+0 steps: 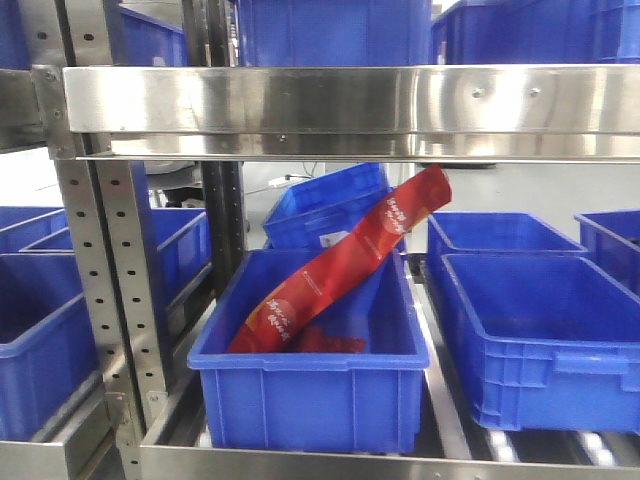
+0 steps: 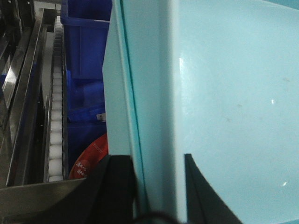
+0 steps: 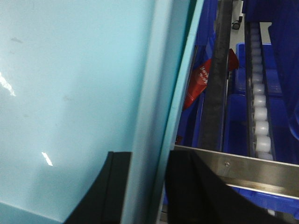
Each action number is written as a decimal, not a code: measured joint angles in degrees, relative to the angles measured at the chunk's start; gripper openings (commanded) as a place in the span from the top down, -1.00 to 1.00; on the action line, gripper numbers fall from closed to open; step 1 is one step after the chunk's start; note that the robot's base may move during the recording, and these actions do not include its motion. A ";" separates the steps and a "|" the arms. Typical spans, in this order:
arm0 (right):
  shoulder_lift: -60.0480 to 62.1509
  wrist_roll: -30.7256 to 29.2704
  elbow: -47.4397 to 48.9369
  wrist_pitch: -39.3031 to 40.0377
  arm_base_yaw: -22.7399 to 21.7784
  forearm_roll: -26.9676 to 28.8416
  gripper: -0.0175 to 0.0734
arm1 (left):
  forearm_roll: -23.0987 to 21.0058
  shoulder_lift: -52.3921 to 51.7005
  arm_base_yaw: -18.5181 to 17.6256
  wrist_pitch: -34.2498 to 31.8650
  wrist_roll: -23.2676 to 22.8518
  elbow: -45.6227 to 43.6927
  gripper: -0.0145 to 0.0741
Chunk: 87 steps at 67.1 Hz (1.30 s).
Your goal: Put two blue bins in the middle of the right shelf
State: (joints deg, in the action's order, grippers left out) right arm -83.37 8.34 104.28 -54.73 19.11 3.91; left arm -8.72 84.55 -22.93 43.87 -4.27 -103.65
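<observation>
Two hands clamped on pale blue bin walls, left hand on one rim, right hand likewise.

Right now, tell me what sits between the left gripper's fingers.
In the left wrist view, the left gripper has the pale blue bin's wall and rim lip between its black fingers, nothing else.

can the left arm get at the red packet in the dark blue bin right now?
Probably not. The left gripper is shut on the pale blue bin, its fingers straddling the wall. The red packet lies in a dark blue bin on the tier below the steel rail.
</observation>
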 measured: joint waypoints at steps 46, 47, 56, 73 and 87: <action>0.00 0.11 0.00 0.00 0.00 0.02 0.95 | 0.00 0.00 0.00 0.13 0.00 0.00 0.92; 0.00 0.11 0.00 0.00 0.00 0.02 0.95 | 0.00 0.00 0.00 0.13 0.00 0.00 0.92; 0.00 0.11 0.00 0.00 0.00 0.02 0.95 | 0.00 0.00 0.00 0.13 0.00 0.00 0.92; 0.00 0.11 0.00 0.00 0.00 0.02 0.95 | 0.00 0.00 0.00 0.13 0.00 0.00 0.92; 0.00 0.11 0.00 0.00 0.00 0.02 0.95 | 0.00 0.00 0.00 0.05 0.00 0.00 0.92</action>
State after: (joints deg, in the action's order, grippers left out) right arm -83.37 8.45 104.28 -54.73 19.11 3.93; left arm -8.72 84.55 -22.93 43.92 -4.27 -103.65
